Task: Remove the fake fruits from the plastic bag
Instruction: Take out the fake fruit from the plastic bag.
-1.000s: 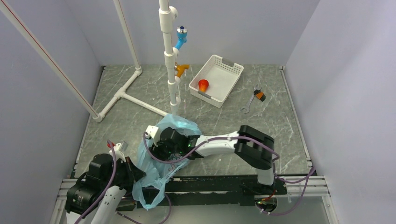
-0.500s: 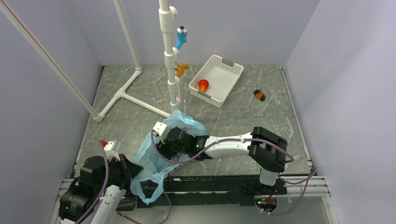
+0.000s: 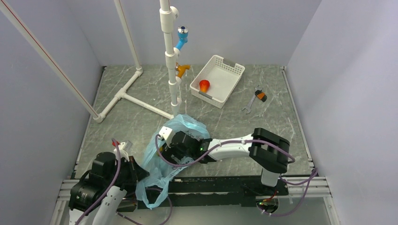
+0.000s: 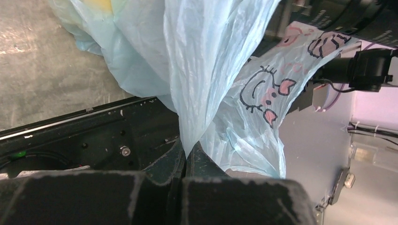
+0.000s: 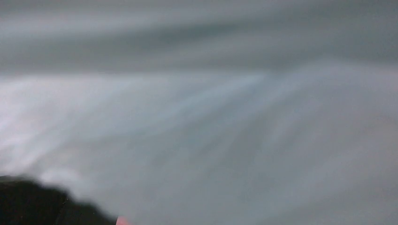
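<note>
that plastic bag (image 3: 159,164) slumped over the near table (image 3: 225,119) edge is thin, floppy and slippery, your left gripper (image 4: 185,159) is clamped on a fold, right gripper (image 3: 174,146) is buried inside so can't tell its jaws, go for the yellow fake fruit (image 4: 101,3) itself, not film
</note>
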### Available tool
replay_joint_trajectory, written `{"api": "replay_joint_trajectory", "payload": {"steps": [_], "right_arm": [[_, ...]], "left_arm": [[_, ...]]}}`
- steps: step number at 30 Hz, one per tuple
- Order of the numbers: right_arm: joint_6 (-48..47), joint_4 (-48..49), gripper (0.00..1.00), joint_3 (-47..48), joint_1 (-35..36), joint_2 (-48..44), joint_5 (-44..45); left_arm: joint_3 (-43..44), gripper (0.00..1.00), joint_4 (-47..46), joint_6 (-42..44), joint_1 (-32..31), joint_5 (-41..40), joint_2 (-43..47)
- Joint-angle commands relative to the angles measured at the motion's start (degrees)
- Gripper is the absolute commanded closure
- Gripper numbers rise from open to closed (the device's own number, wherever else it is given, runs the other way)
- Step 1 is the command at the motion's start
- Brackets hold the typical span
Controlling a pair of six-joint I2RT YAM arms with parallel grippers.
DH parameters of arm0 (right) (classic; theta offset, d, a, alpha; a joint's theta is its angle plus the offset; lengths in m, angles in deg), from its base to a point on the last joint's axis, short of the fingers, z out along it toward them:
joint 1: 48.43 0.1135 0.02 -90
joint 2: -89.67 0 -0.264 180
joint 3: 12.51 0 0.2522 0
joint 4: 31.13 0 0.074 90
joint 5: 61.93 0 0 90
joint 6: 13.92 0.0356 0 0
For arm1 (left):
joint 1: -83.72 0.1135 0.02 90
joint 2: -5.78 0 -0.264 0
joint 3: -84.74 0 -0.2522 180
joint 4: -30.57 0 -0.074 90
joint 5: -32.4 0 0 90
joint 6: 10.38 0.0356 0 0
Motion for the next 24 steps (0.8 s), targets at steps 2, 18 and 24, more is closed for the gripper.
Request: {"api": "replay_joint_trajectory", "payload": {"steps": [2, 18, 24], "right_arm": [[0.1, 6.3, 0.03, -3.4, -0.1, -6.0, 0.5], [2.7, 15.7, 0.35, 4.3, -0.6, 4.9, -6.4], [2.9, 16.0, 0.35, 7.8, -0.7, 8.8, -5.4]], "left_arm": [[-1.5, 1.00, -0.6, 3.5, -0.1, 3.7, -3.4], [-1.3, 1.00, -1.4, 2.7, -0.1, 2.4, -3.1], [-2.2, 1.00, -1.5, 2.0, -0.1, 2.9, -1.8]]}}
